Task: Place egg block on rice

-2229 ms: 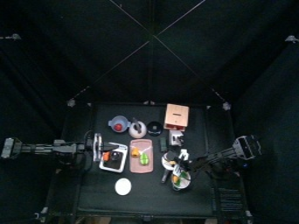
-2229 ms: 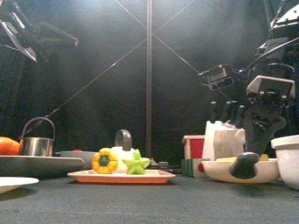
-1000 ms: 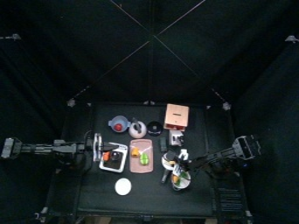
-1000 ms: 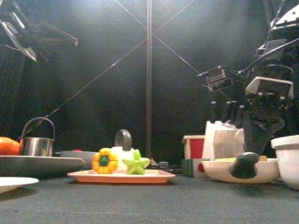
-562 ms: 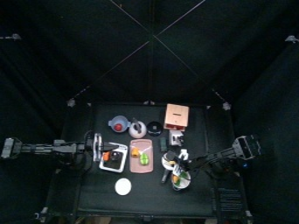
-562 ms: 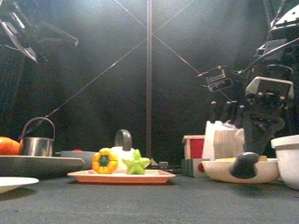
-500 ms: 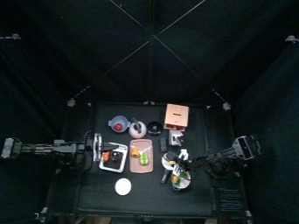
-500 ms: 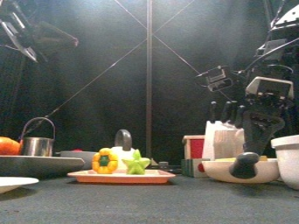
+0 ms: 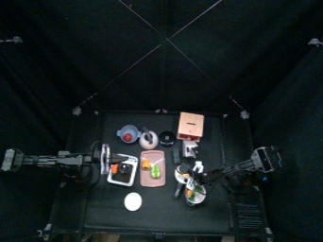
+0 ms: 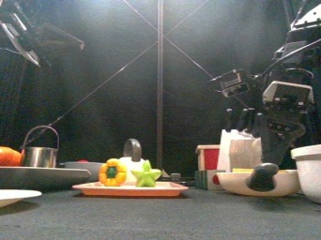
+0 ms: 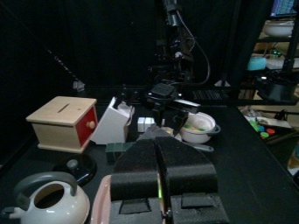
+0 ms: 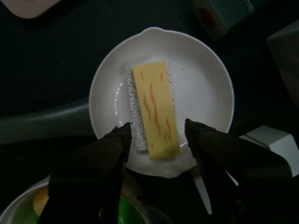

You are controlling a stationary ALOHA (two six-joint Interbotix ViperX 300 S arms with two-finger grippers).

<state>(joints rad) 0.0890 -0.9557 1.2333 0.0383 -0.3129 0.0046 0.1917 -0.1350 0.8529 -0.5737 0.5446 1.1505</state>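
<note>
Egg block [image 12: 155, 108]: yellow slab with red streaks — lies on the white rice [image 12: 131, 105] in a white bowl [image 12: 212, 79]; only the right wrist view shows it clearly.
Right gripper [image 12: 159, 150]: jaws spread, holding nothing, just above the bowl.
Front view: bowl's side, yellow top of the contents showing over the rim.
Left gripper [image 11: 160, 179]: jaws pressed together, empty — rests at the left.

We see black curtains [image 9: 76, 57] closing the pen on three sides around the small black table [image 9: 161, 210], thin pale lines crossing overhead where the frame meets, soft light falling on the cloth behind, and, past the curtains, shelves [image 11: 278, 52] of a dim room beyond.
</note>
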